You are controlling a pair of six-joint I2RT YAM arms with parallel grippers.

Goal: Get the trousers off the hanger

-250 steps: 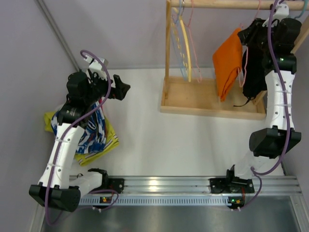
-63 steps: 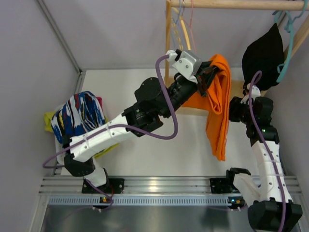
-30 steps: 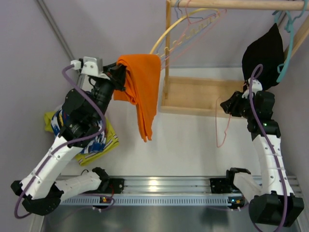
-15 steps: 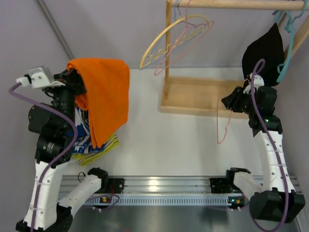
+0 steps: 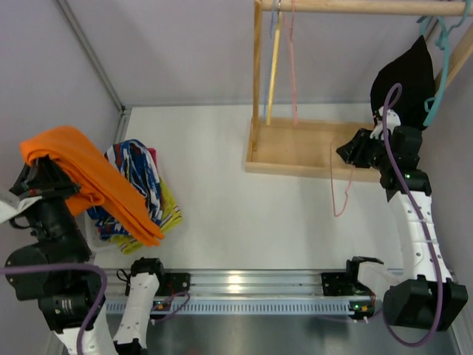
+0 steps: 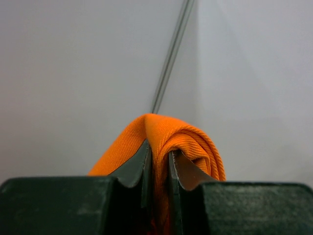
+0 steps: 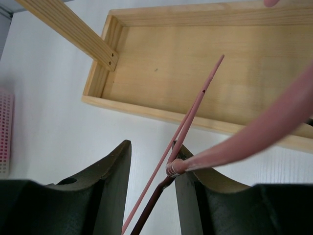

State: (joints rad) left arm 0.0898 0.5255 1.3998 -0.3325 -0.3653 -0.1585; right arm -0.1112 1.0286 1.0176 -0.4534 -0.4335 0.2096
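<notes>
Holding: left gripper (image 6: 160,166) clamped the orange trousers (image 5: 96,177) above the table's left edge.
Hanger: right gripper (image 7: 151,171) gripped the bare pink hanger (image 5: 338,185) near the wooden rack (image 5: 310,148).
Progress: removal looked done; setting down remained.

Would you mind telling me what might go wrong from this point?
1. The left gripper pinches only a small fold of the orange trousers; they may slip out and miss the clothes pile.
2. The pink hanger dangles from the right gripper, which seems to hold it loosely, so it might drop.
</notes>
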